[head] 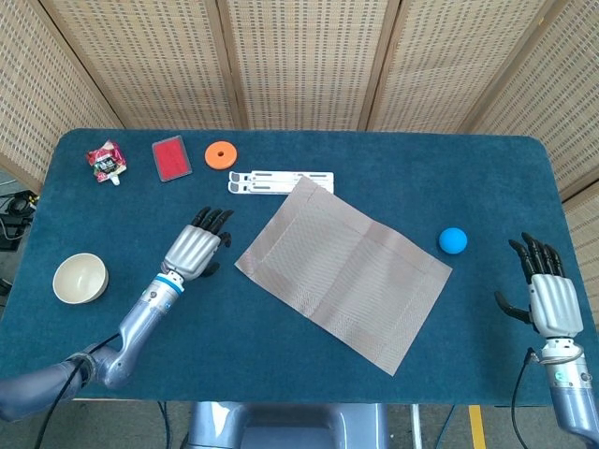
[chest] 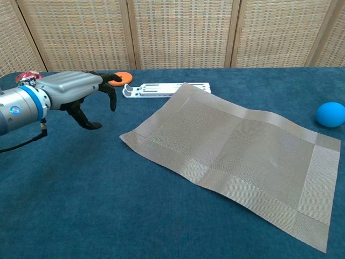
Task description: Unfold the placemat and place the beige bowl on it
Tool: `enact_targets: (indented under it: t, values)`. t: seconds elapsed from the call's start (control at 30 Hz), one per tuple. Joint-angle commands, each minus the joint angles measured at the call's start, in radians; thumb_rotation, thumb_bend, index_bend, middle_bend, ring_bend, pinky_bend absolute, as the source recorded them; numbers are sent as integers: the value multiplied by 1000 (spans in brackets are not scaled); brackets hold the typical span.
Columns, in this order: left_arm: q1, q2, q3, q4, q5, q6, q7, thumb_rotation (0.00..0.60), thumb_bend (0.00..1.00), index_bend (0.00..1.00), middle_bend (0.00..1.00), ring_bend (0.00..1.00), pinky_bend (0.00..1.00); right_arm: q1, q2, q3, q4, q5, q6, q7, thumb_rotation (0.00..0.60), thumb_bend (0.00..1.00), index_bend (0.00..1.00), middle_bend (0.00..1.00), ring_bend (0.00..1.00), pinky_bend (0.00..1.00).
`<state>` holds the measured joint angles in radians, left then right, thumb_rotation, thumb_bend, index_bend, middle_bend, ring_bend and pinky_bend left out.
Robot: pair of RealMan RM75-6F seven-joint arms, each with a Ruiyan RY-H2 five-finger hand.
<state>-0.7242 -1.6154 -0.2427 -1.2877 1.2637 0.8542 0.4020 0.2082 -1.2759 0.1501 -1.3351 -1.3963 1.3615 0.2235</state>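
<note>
1. Woven rattan screen panels [head: 299, 61] standing behind and to both sides of the work area, framed in light wood.
2. Table [head: 309, 383] covered in dark blue carpet-like cloth, rounded at the corners.
3. Placemat [head: 343, 271] of taupe woven mesh, spread flat and unfolded at the table centre, set at an angle to the table edges, faint fold crease across the middle.
4. Left hand [head: 194, 250] empty, fingers spread, hovering just left of the placemat's near-left corner; in the chest view [chest: 81, 89] fingertips curved downward, above the cloth.
5. Right hand [head: 546, 290] empty, fingers spread, near the right table edge, well apart from the placemat; seen in the head view only.
6. White slotted stand [head: 279, 181] lying flat, partly under the placemat's far corner.
7. Beige bowl [head: 80, 278] upright at the left of the table, well apart from the placemat, untouched by either hand.
8. Red flat case [head: 172, 157] at the far left.
9. Red snack packet [head: 107, 162] left of the case.
10. Orange disc [head: 221, 154] right of the case.
11. Blue ball [head: 453, 240] just beside the placemat's right corner.
</note>
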Motion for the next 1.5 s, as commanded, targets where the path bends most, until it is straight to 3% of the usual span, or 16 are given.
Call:
enact_targets:
  t: [0.03, 0.4, 0.73, 1.03, 1.33, 1.5]
  values:
    - [-56, -79, 6, 99, -31, -42, 23, 600, 302, 425, 0, 0, 0, 2, -1, 4, 8, 7, -7, 7, 600, 458, 119, 0, 0, 0]
    - [-102, -162, 30, 211, -36, -58, -5, 600, 300, 369, 0, 0, 0, 4, 2, 17, 12, 24, -17, 36, 600, 462, 100, 0, 0, 0]
    - [-144, -233, 41, 300, -49, -86, -21, 600, 309, 414, 0, 0, 0, 3, 4, 26, 13, 34, -20, 54, 600, 462, 101, 0, 0, 0]
    - [-163, -299, 45, 377, -32, -61, -58, 600, 495, 563, 0, 0, 0, 3, 5, 29, 15, 36, -23, 68, 600, 463, 100, 0, 0, 0]
    - [-136, -257, 57, 326, -16, -13, -83, 600, 520, 604, 0, 0, 0, 2, 8, 28, 9, 30, -18, 72, 600, 462, 101, 0, 0, 0]
    - [-94, -187, 83, 221, 8, 42, -79, 600, 519, 599, 0, 0, 0, 0, 11, 29, 5, 29, -13, 72, 600, 463, 101, 0, 0, 0]
